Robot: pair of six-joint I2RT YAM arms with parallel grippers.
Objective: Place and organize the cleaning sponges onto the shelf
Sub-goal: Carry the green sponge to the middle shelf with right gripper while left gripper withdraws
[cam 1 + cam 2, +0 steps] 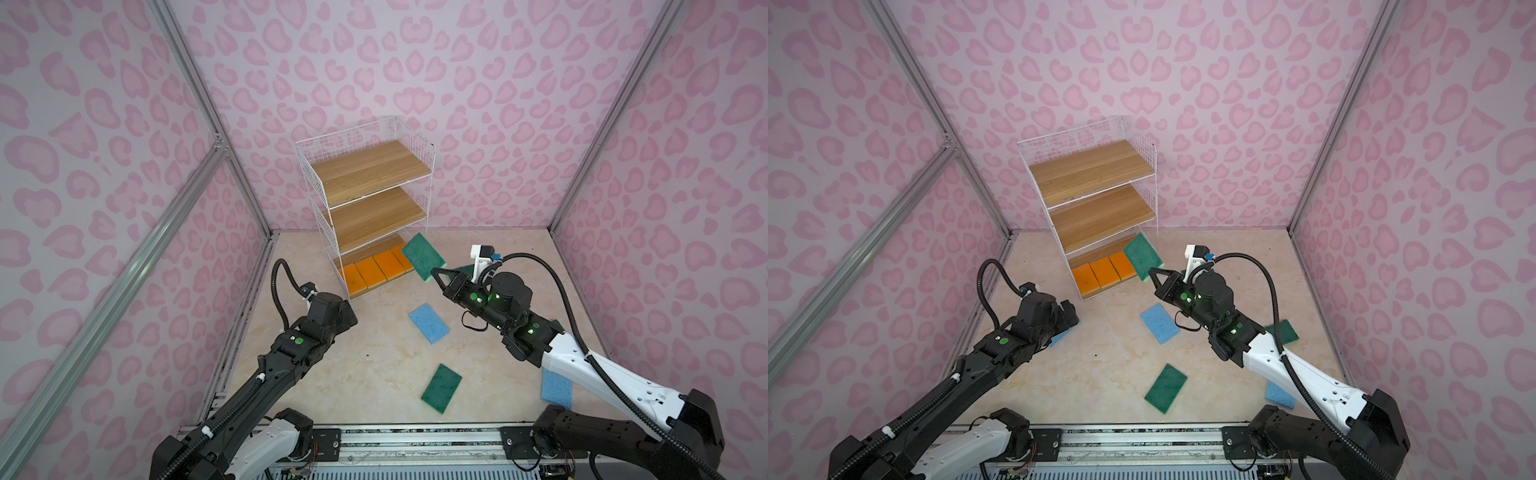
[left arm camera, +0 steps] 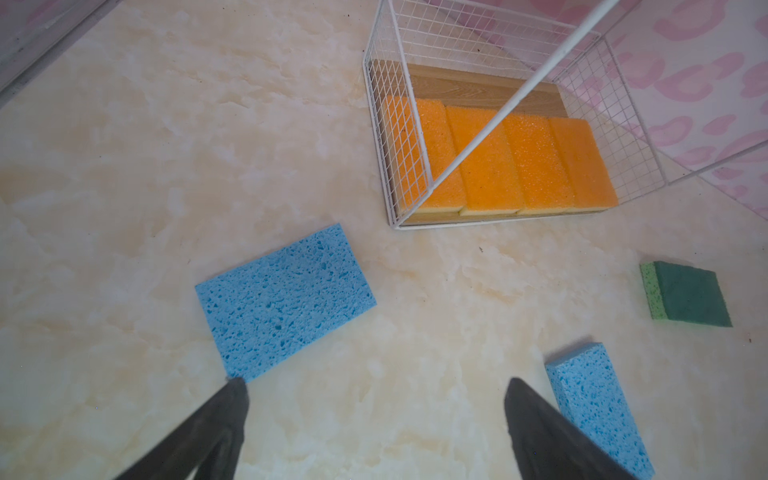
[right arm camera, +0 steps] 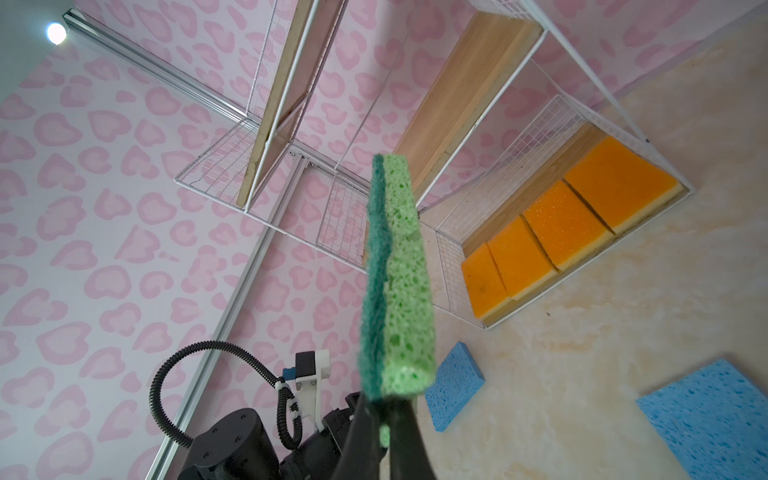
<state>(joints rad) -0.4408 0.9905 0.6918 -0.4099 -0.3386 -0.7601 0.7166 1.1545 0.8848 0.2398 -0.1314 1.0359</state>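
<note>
Green sponge (image 3: 397,270) pinched between right fingers (image 3: 362,436); left fingers (image 2: 218,428) spread wide, holding nothing.

Four orange sponges (image 1: 376,270) line the shelf's (image 1: 370,166) bottom board; I hold a green sponge (image 1: 422,255) tilted just right of it; perhaps three blue sponges (image 1: 429,323) and some green ones (image 1: 441,388) lie nearer.

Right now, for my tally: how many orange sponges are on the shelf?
4 orange sponges, side by side in a row on the bottom board of the shelf; none seems hidden.
</note>
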